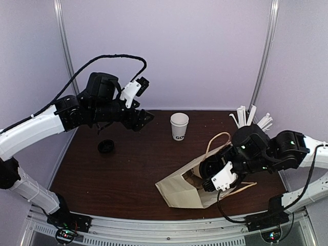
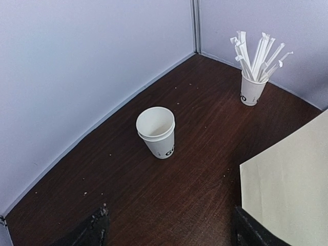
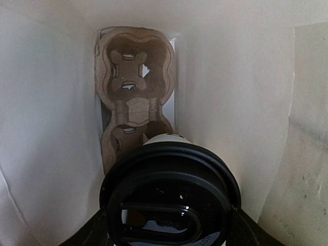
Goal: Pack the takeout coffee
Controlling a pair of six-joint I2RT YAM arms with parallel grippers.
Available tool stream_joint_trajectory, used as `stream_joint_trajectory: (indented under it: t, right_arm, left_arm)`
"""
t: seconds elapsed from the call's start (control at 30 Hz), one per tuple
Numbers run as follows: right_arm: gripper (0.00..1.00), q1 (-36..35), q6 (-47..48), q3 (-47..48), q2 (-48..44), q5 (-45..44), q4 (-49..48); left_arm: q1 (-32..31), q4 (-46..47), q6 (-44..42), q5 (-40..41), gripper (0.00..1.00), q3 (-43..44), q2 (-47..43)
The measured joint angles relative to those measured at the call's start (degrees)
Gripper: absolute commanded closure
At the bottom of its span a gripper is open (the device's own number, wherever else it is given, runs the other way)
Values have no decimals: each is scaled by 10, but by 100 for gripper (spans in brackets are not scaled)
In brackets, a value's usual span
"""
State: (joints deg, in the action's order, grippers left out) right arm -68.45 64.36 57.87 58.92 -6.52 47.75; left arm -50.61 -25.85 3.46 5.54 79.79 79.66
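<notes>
Glossy plastic lid (image 3: 171, 197) — matt paper bag (image 3: 51, 128)

Both arms (image 1: 31, 128) have white links, black joints, black cables (image 1: 102, 58).

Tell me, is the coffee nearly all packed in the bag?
Done: the brown pulp cup carrier lies inside the tan paper bag. In hand: the right gripper holds a black-lidded white paper cup inside that bag. Left: the open-topped white paper cup and loose round black lid wait on the dark wooden table; the left gripper is open, empty.
</notes>
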Motion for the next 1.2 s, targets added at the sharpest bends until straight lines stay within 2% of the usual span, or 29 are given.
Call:
stream_joint_trajectory:
  t: [0.53,0.67,0.83,1.2]
  right_arm:
    - [48,40,-1,-5,74,25,-31]
    - [48,71,-2,-2,103,46,-34]
    - [48,117,-8,38,153,82,-21]
    - [48,171,-20,127,263,130,4]
  left_arm:
    - [0,1,11,0,18,-39,-35]
    - [0,1,12,0,18,-48,-45]
    - [0,5,12,0,18,-62,-51]
    - [1,8,23,0,18,-86,-64]
